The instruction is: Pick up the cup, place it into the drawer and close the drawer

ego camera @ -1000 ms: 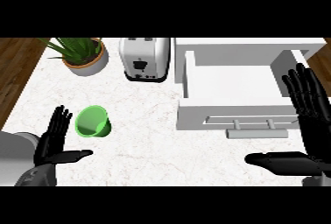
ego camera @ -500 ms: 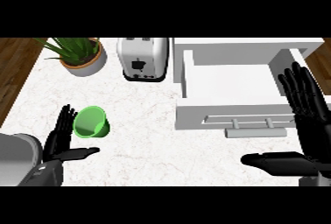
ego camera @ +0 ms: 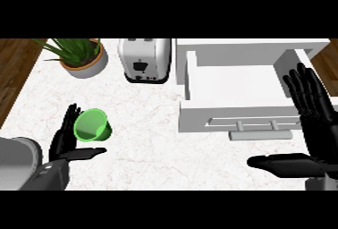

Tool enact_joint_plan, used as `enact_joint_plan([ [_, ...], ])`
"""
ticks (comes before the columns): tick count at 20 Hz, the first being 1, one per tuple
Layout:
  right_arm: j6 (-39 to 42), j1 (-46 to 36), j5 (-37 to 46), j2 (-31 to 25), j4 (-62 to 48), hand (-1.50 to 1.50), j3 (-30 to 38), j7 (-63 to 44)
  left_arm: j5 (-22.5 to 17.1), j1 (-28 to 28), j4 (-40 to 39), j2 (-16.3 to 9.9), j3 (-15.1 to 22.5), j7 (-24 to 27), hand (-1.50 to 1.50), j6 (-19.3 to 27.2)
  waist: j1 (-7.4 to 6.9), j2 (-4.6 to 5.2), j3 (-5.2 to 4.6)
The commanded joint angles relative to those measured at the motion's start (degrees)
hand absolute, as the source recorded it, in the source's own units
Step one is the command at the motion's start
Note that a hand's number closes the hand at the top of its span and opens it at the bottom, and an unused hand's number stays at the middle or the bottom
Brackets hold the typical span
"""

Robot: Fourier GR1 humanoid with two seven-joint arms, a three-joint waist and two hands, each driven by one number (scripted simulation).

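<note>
Reach step: left hand (ego camera: 68, 142), fingers straight and holding nothing, sits just beside the green cup (ego camera: 91, 125) near left — next, curl around it; open drawer (ego camera: 231, 91) waits right, beside open right hand (ego camera: 315, 116)

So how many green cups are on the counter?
1. The green cup stands upright near the counter's left edge, right beside the left hand. None shows in the open drawer.

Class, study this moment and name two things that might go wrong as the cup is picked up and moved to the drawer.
1. The green cup stands upright beside the open left hand; a nudge might tip it over.
2. The right hand rests at the open drawer and might obstruct placing.
</note>
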State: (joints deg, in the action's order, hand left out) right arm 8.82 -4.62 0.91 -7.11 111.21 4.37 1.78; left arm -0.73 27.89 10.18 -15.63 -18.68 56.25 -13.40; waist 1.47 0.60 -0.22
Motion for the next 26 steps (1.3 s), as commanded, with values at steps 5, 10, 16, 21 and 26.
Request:
enact_joint_plan([
  [5, 0.38, -0.51, -1.59, -0.38, 1.83, -1.5, 0.63, -2.75, -0.47, -0.66, 0.23, 1.77, -0.06, 6.01, -1.5, -7.71, 0.16, -0.02, -0.04],
  [10, -0.5, 0.83, 0.7, 1.68, 0.31, -1.5, -1.79, -0.4, -0.97, -0.33, 0.86, 0.93, -0.02, 5.44, -1.5, -13.47, 0.14, 0.11, -0.08],
  [16, 2.78, 0.4, -3.61, -1.86, -0.95, -1.5, 2.6, -0.1, -1.45, 0.7, 2.35, 2.5, 0.81, 3.5, 1.5, -18.99, 0.49, 0.05, -0.05],
  [21, 3.24, 0.73, -3.76, -2.39, -1.67, -1.5, 3.14, 0.15, -3.13, 0.7, 3.64, 3.96, 0.32, 3.19, 1.5, -22.66, 0.34, 0.0, -0.02],
  [26, 1.56, -1.03, -0.63, -1.1, -4.88, -1.5, 1.98, 3.23, -3.73, 2.76, 5.94, 3.84, -0.1, 4.53, 1.5, -19.48, 0.11, 0.24, -0.02],
])
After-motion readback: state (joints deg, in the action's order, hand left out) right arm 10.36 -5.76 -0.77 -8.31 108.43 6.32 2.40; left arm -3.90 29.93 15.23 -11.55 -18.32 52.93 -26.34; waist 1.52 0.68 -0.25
